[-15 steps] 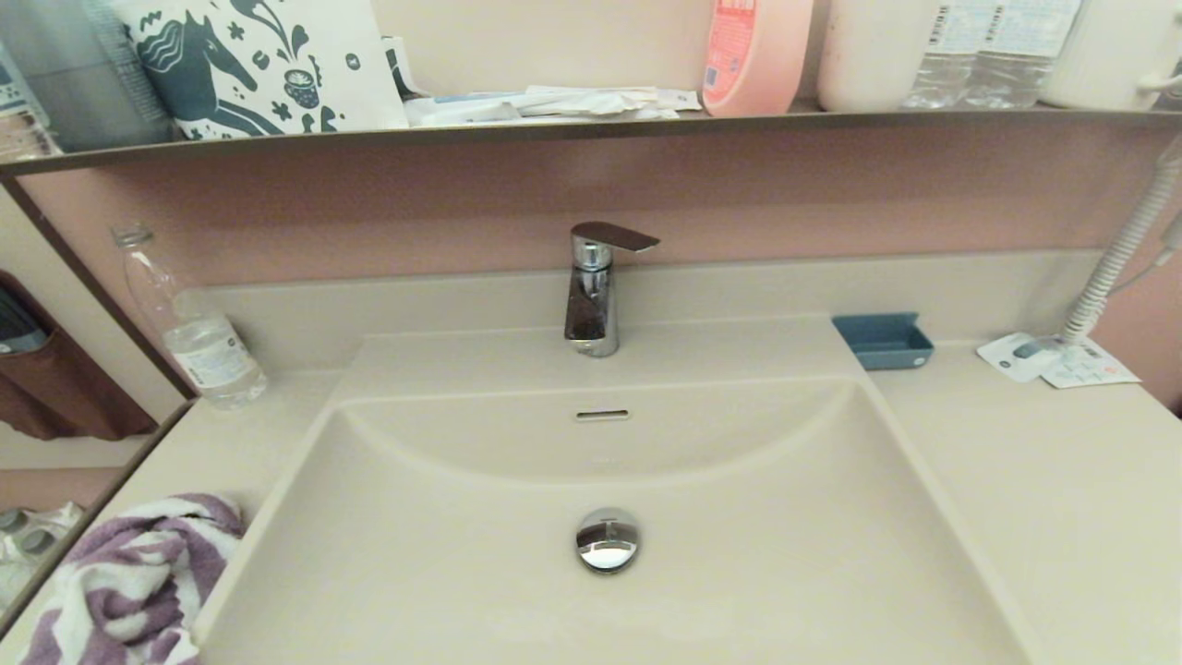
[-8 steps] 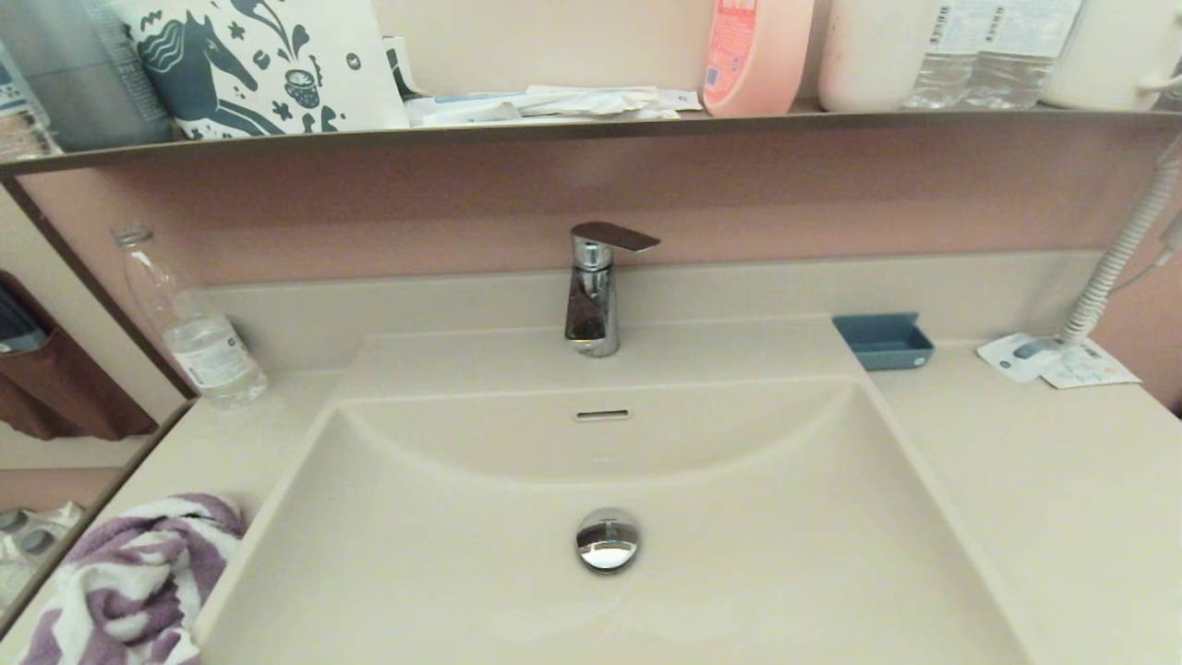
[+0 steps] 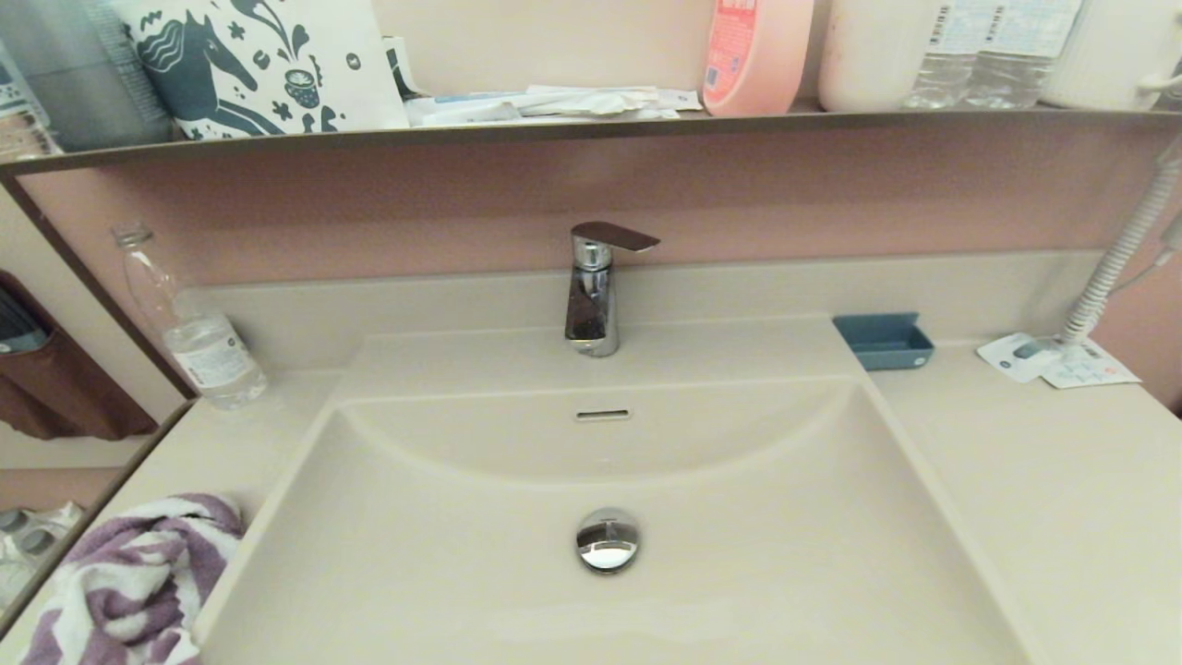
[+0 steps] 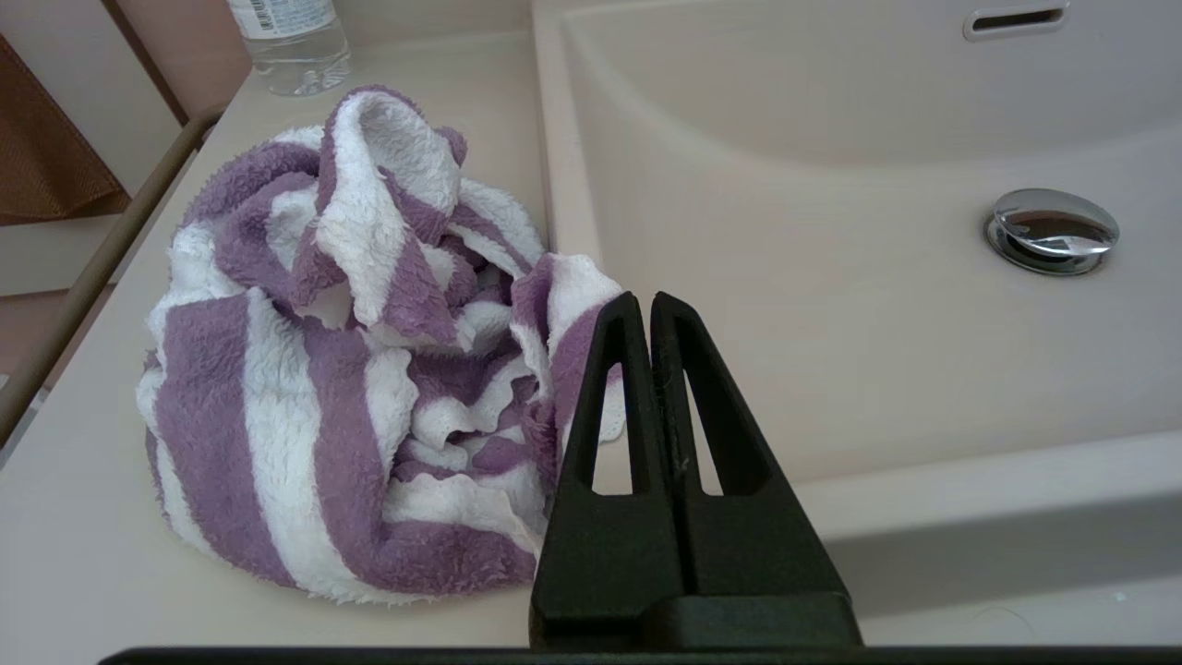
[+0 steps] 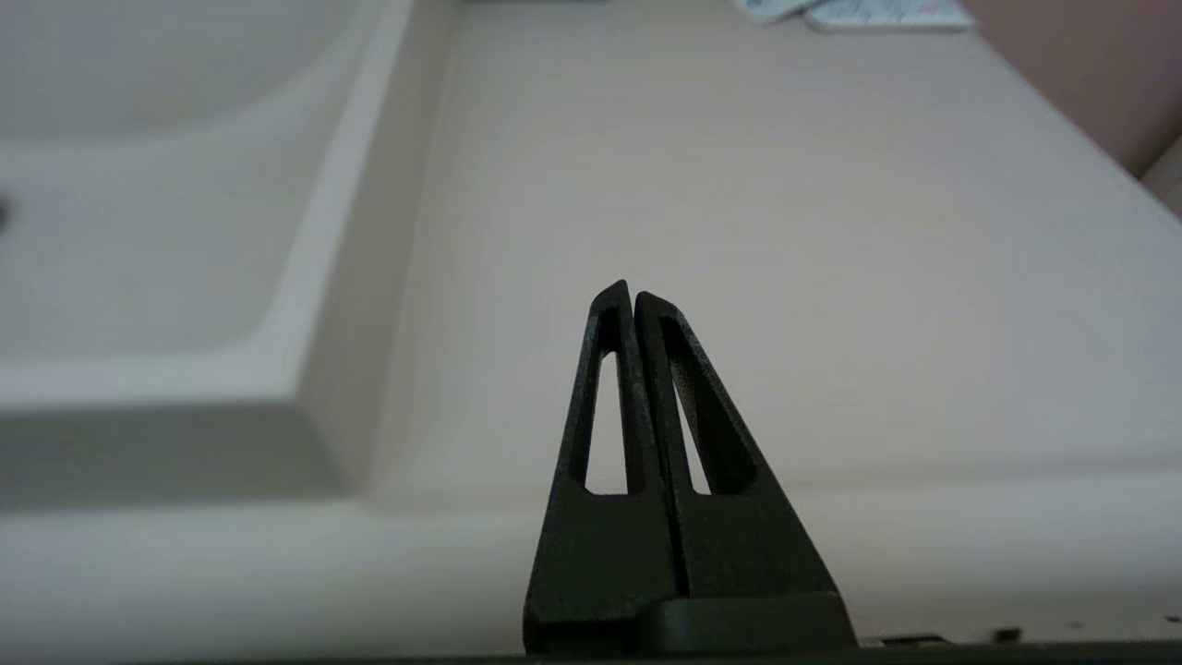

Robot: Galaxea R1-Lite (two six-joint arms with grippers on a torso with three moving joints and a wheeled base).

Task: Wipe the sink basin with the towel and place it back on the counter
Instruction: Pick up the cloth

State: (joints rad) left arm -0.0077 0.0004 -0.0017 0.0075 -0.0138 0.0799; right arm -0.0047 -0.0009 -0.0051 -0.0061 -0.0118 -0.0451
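The purple-and-white striped towel (image 3: 129, 582) (image 4: 351, 388) lies crumpled on the counter (image 3: 1043, 499) left of the sink basin (image 3: 739, 554), against the basin's rim. The basin (image 4: 831, 305) holds only its chrome drain plug (image 3: 607, 539) (image 4: 1051, 229). My left gripper (image 4: 644, 300) hovers low at the near edge, just right of the towel and apart from it, shut with nothing in it. My right gripper (image 5: 628, 294) is shut and empty above the counter (image 5: 785, 231) right of the basin. Neither gripper shows in the head view.
A chrome faucet (image 3: 596, 286) stands behind the basin. A clear bottle (image 3: 189, 323) is at the back left, a blue soap dish (image 3: 884, 340) and leaflets (image 3: 1057, 360) with a coiled cord at the back right. A dark-edged shelf (image 3: 591, 125) overhangs the wall.
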